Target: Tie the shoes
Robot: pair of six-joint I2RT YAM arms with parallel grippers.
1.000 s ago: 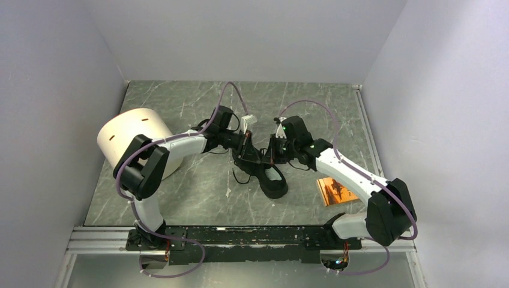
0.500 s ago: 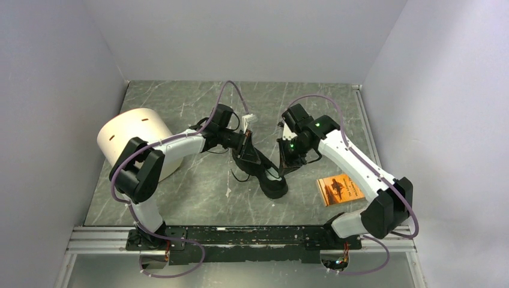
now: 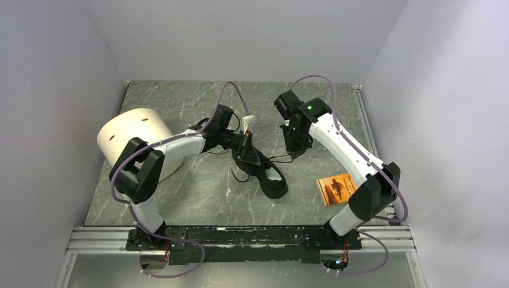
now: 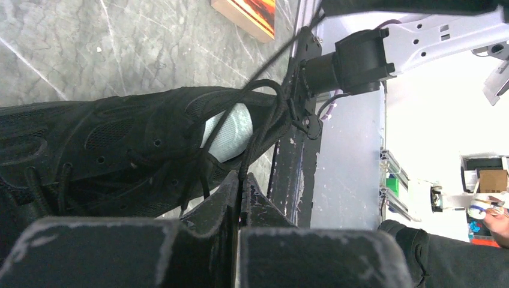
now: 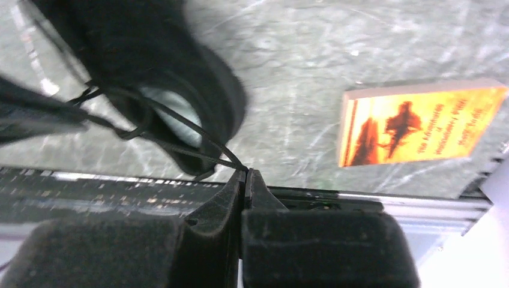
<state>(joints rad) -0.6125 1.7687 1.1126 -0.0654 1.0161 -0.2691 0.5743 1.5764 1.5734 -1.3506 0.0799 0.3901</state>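
Observation:
The black shoe (image 3: pixel 268 176) lies mid-table with its pale insole (image 4: pixel 231 131) showing. My left gripper (image 3: pixel 245 147) is raised over the middle of the shoe, shut on a thin black lace (image 4: pixel 259 129) that runs between its fingertips (image 4: pixel 241 182). My right gripper (image 3: pixel 295 149) hangs to the right of the shoe and behind it, shut on another lace strand (image 5: pixel 180 126) pinched at its tips (image 5: pixel 246 174). That strand stretches taut back to the shoe (image 5: pixel 150 48).
An orange booklet (image 3: pixel 339 188) lies flat to the right of the shoe, also seen as the booklet (image 5: pixel 420 123). A large white cylinder (image 3: pixel 133 140) stands at the left beside my left arm. Walls enclose the table on three sides.
My right arm has drawn up and back to the right, away from the shoe, pulling its lace strand taut. The left arm and the shoe have barely moved.

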